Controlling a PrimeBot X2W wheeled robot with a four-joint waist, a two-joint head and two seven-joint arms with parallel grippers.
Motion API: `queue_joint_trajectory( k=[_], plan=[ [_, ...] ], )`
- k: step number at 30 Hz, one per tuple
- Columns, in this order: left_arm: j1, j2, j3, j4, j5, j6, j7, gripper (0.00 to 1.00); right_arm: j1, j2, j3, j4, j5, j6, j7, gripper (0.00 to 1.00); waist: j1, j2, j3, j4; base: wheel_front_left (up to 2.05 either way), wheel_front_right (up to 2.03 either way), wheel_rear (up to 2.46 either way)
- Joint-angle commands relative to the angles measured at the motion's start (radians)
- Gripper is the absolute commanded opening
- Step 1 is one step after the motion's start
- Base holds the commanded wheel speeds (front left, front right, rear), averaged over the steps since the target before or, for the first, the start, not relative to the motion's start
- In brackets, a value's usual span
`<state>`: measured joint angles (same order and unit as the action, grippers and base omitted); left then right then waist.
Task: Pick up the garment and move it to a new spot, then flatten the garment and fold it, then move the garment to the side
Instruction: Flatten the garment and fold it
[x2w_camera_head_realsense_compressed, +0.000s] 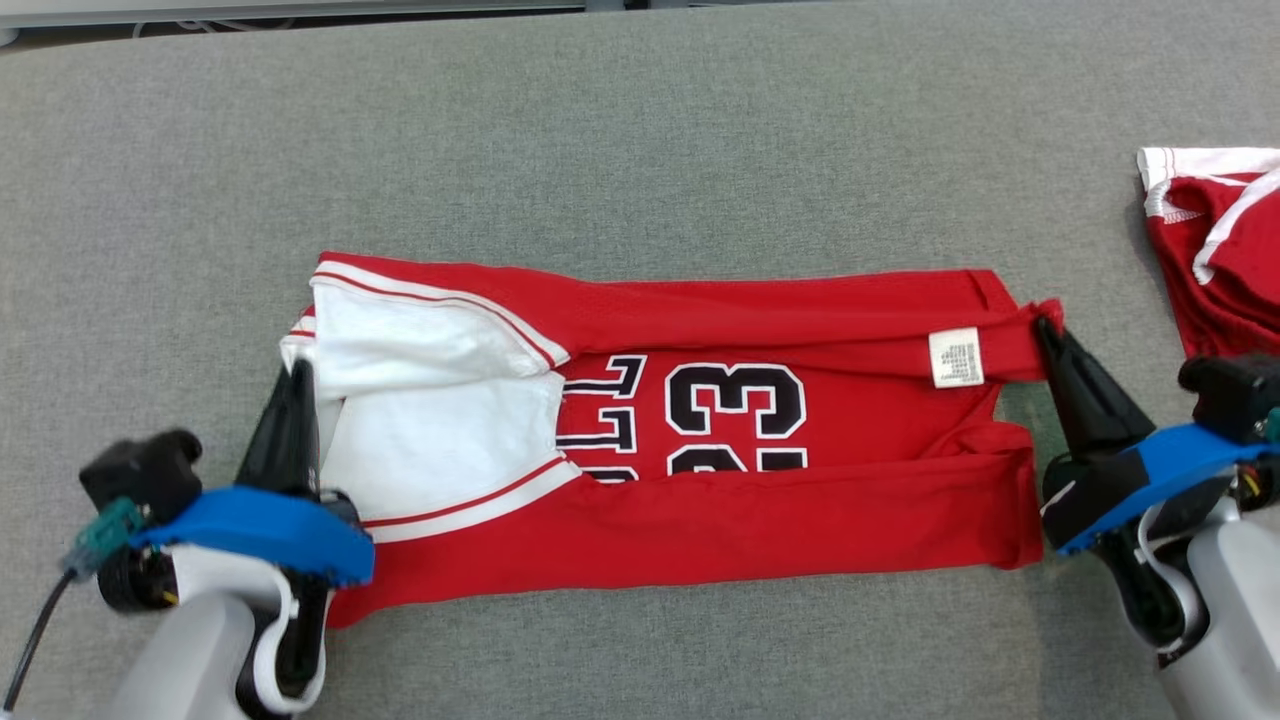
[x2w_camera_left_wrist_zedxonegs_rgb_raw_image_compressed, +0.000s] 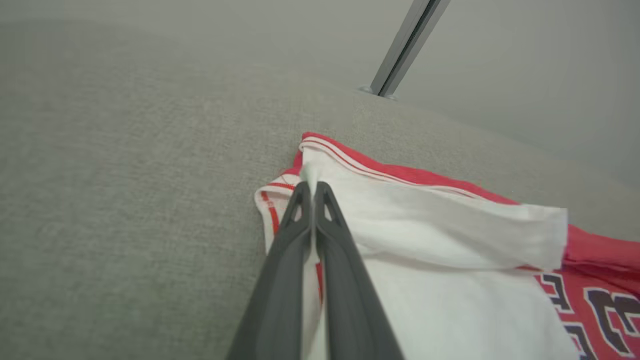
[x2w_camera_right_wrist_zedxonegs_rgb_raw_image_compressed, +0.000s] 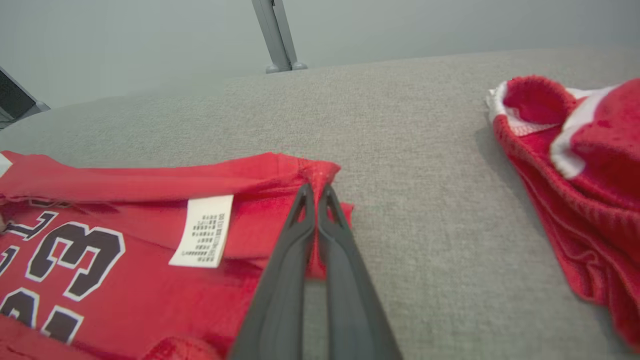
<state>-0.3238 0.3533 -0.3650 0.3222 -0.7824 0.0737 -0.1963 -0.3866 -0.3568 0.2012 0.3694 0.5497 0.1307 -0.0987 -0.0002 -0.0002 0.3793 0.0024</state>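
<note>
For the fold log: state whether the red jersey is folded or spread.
Folded lengthwise. On the jersey, the far and near long edges lie turned in over the middle, partly hiding the number print.

The grey table (x2w_camera_head_realsense_compressed: 640, 130) lay open beyond and before the jersey (x2w_camera_head_realsense_compressed: 800, 500); a second red garment (x2w_camera_head_realsense_compressed: 1235, 270) blocked the far right edge.

Number: I read "23" (x2w_camera_head_realsense_compressed: 735, 400), black with a white outline, on the red jersey (x2w_camera_head_realsense_compressed: 800, 520).
Letters: "LL" (x2w_camera_head_realsense_compressed: 612, 405) just left of it, the rest of the word covered by the red turned-in sides.
Tag: white tag (x2w_camera_head_realsense_compressed: 956, 357) at the jersey's right end, print too small for me.
</note>
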Motion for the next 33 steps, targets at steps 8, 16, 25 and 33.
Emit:
queue_joint_trajectory(
  k=[8,16,25,33],
  plan=[
    [0.171,0.013,-0.012,-0.108,-0.050,0.051,0.078,1.00,0.119,0.047,-0.045,-0.029,-0.004,0.000,-0.049,1.00,0.0002,0.0002,-0.035,-0.004,0.00,0.00,0.00],
    [0.251,0.041,0.002,-0.205,0.006,0.127,0.021,1.00,0.263,0.092,-0.150,-0.191,-0.099,0.000,-0.103,1.00,0.0002,0.0002,-0.091,-0.004,0.00,0.00,0.00],
    [0.225,0.058,-0.001,-0.359,0.191,0.255,-0.052,1.00,0.334,0.212,-0.263,-0.422,-0.297,0.000,-0.036,1.00,0.0002,0.0002,-0.133,-0.026,0.00,0.00,0.00],
    [0.225,0.075,-0.030,-0.416,0.291,0.308,-0.047,1.00,0.362,0.258,-0.256,-0.513,-0.356,0.000,0.030,1.00,0.0002,0.0002,-0.154,-0.043,0.00,0.00,0.00]
  ],
)
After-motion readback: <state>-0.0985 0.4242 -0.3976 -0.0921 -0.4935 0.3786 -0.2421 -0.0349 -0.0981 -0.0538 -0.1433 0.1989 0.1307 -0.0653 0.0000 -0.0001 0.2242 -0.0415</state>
